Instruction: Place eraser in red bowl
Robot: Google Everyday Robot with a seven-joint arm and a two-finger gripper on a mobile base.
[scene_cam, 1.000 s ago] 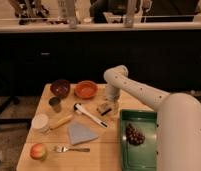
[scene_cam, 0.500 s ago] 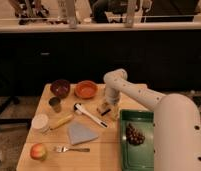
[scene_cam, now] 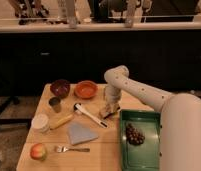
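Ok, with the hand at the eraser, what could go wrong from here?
The hand sits low at the eraser, close beside the white-handled tool; it might knock that. The maroon bowl stands right next to the red bowl, so a drop could land in the wrong one.

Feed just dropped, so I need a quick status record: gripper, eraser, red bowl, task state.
gripper: low at the eraser, left of the green tray
eraser: on the table under the gripper, not in a bowl
red bowl: back-left of the gripper, beside the maroon bowl, no eraser inside
task state: not yet done
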